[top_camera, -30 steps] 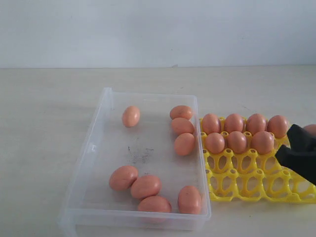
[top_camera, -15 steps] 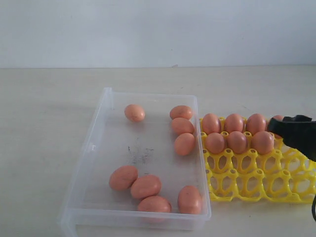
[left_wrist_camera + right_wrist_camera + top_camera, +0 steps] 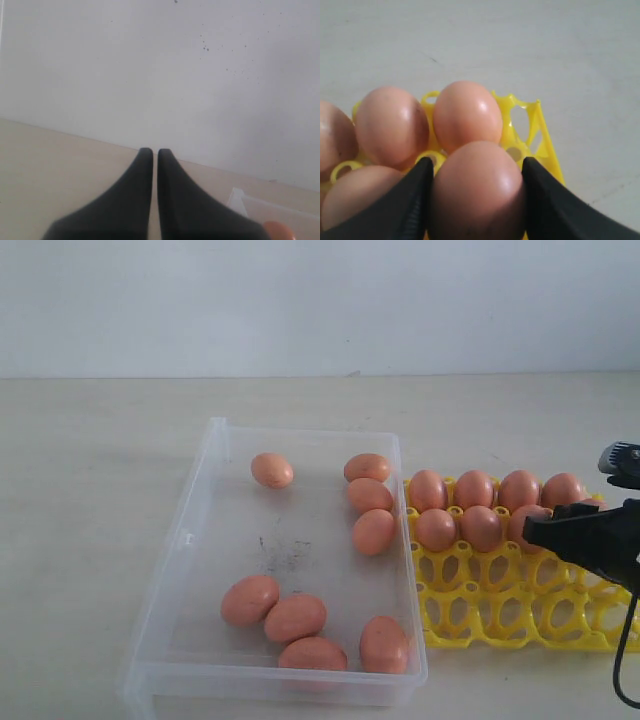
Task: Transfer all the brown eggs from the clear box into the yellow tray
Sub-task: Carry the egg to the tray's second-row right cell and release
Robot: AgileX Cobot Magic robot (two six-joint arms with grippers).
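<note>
My right gripper [image 3: 477, 165] is shut on a brown egg [image 3: 477, 190], its two black fingers pressing the egg's sides. It hangs over the right end of the yellow tray's [image 3: 500, 615] second row. In the exterior view the right gripper [image 3: 570, 532] hides that egg. The tray's back row is full of eggs [image 3: 474, 489], and three more sit in the second row [image 3: 481, 527]. Several brown eggs [image 3: 296, 617] lie in the clear box [image 3: 190, 540]. My left gripper [image 3: 155, 151] is shut and empty, above bare table away from the box.
The tray touches the box's right wall, and its two front rows [image 3: 470, 625] have bare cups. In the left wrist view a box corner [image 3: 240, 196] and part of an egg [image 3: 279, 231] show at the frame's edge.
My right gripper has moved left from the frame's right edge to above the tray's second row. The lone egg at the back of the box has rolled slightly.
</note>
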